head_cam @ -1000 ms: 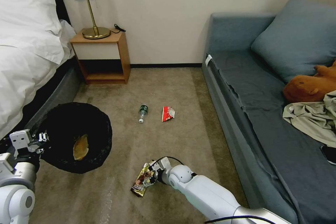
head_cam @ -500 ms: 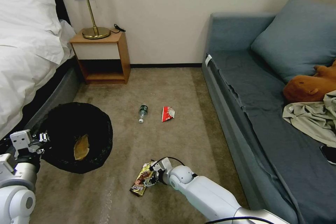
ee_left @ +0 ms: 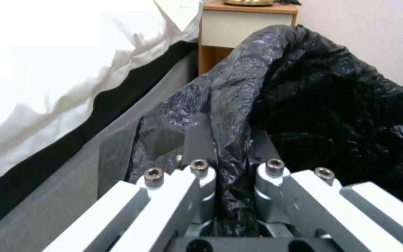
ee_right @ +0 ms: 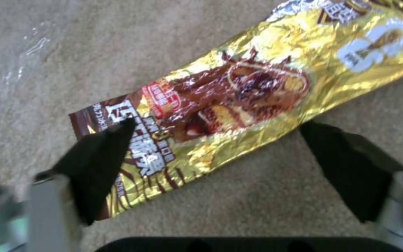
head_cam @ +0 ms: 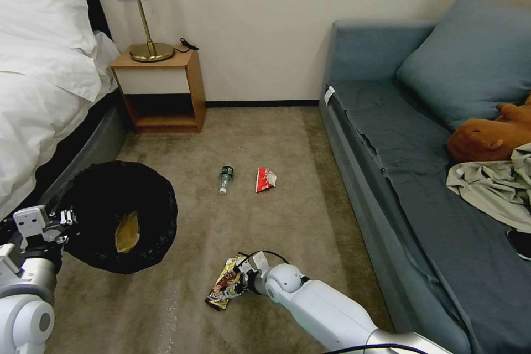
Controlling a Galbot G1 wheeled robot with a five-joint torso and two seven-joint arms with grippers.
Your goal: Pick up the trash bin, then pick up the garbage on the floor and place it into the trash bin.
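Note:
The trash bin point(head_cam: 119, 215), lined with a black bag, hangs above the carpet at the left with my left gripper point(head_cam: 65, 220) shut on its rim; the left wrist view shows the bag point(ee_left: 332, 105) pinched between the fingers point(ee_left: 200, 168). A tan paper wrapper point(head_cam: 127, 232) lies inside. The gold-brown snack-bar wrapper point(head_cam: 223, 283) lies flat on the floor, and my right gripper point(head_cam: 239, 282) is low over it and open. In the right wrist view one black pad point(ee_right: 101, 157) overlaps the wrapper point(ee_right: 248, 91) and the other rests on carpet beside it. Farther off lie a small bottle point(head_cam: 225, 178) and a red-and-white packet point(head_cam: 265, 179).
A bed point(head_cam: 38, 94) runs along the left, close behind the bin. A wooden nightstand point(head_cam: 160, 91) with a lamp stands at the back wall. A blue sofa point(head_cam: 420, 177) bounds the right side. Open carpet lies between bed and sofa.
My right gripper has sunk slightly lower and closer onto the gold wrapper. The left arm and the bin have stayed nearly still.

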